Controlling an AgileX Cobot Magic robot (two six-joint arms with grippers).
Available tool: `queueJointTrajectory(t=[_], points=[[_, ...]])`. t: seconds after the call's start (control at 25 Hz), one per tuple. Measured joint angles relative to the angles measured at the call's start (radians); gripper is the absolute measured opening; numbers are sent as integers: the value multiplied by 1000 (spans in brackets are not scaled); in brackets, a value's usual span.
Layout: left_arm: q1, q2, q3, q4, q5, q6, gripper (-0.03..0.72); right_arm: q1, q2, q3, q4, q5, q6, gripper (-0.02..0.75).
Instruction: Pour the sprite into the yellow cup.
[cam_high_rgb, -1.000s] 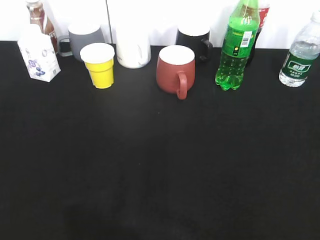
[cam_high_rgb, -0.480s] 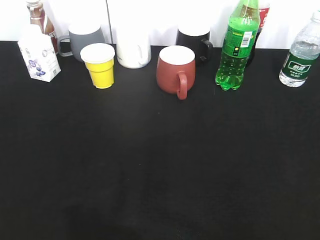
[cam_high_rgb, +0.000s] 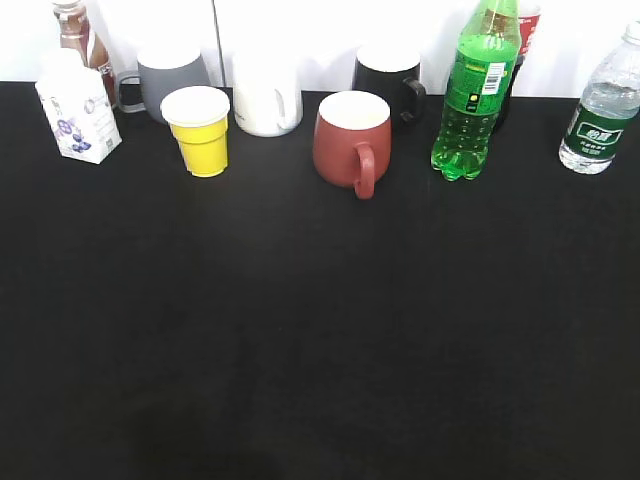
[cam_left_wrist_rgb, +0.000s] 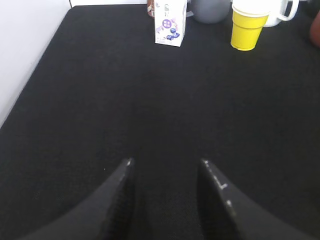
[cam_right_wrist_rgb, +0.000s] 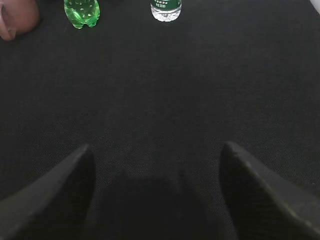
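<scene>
High over the near table, the right gripper (cam_right_wrist_rgb: 155, 150) hangs with its jaws spread wide and empty; the left gripper (cam_left_wrist_rgb: 167, 162) is parted too, holding nothing. Well beyond the right one, the sprite (cam_high_rgb: 474, 92) stands upright in the back row, just beside the red mug (cam_high_rgb: 352, 140) and apart from the water bottle (cam_high_rgb: 600, 108). The yellow cup (cam_high_rgb: 200, 130) sits far to its left. Nothing is grasped yet; a good approach would take the bottle squarely at mid-body, clear of the mug's handle.
</scene>
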Motion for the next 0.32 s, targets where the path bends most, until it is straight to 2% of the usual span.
queueJointTrajectory(t=[0.32], points=[[0, 0, 0, 0, 0, 0, 311, 0, 0, 0, 0, 0, 0, 587]])
